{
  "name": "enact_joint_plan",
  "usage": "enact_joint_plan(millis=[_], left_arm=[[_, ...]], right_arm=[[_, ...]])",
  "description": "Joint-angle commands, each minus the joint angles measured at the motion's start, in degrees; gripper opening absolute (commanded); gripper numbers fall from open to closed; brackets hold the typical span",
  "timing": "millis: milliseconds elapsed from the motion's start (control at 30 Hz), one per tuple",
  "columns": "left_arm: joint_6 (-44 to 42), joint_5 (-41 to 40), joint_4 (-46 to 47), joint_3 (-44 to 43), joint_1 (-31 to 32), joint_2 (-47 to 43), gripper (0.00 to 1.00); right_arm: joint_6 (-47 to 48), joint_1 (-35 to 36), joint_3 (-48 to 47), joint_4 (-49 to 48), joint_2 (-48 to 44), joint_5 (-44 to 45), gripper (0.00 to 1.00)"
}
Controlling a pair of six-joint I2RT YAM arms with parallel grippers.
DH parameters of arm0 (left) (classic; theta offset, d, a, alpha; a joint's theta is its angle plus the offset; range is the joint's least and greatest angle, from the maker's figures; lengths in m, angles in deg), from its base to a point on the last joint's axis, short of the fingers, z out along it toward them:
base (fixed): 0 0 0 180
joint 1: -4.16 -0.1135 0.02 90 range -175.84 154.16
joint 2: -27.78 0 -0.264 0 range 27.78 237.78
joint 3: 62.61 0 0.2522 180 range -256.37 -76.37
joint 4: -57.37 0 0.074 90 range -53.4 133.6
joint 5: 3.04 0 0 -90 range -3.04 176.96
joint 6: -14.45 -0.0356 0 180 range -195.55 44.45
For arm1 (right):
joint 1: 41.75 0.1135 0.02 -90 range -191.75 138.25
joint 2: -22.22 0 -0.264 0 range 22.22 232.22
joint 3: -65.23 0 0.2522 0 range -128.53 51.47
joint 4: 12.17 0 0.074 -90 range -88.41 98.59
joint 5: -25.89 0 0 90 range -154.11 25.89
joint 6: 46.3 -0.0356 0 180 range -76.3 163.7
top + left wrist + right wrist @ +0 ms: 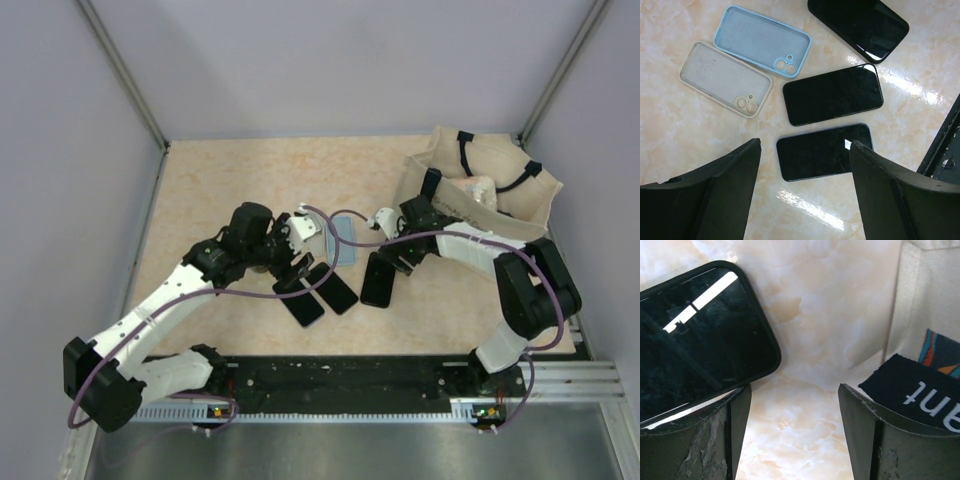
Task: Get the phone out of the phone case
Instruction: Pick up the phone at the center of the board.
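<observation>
Black and glossy, three flat rectangular smartphones are counted on the marbled beige tabletop (220,190), laid side by side just beyond the arm bases. Nearest is a bare phone with a thin grey rim (824,151), and the left gripper (805,144) is poised above it with its fingers spread wide and nothing between them. Just beyond it a second bare black phone (832,94) is seen. To the right lies the third phone (695,335), flat and face up and seated in a thick black case (771,342). It is judged to be the one left to free. The right gripper (794,387) is set low beside its corner, fingers apart and nothing clamped.

That phone is expected to be stiff, fairly heavy for its size, and slippery on its glass face, which could crack if dropped. The case rim is likely softer and springy. A hold on the long edges is advised, with one case corner peeled back first.

Farther off, two empty cases are counted: a cream soft case (720,75) and a light blue soft case (762,40), touching along one edge. Farthest right, one beige canvas tote with black straps (480,190) is slumped by the wall.
</observation>
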Motion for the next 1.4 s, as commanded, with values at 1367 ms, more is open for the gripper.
enact_joint_plan(millis=[1367], left_arm=[[-1.0, -4.4, -0.5, -2.9, 0.0, -2.9, 0.78]], right_arm=[[-12.4, 9.5, -7.6, -5.3, -2.0, -6.2, 0.7]])
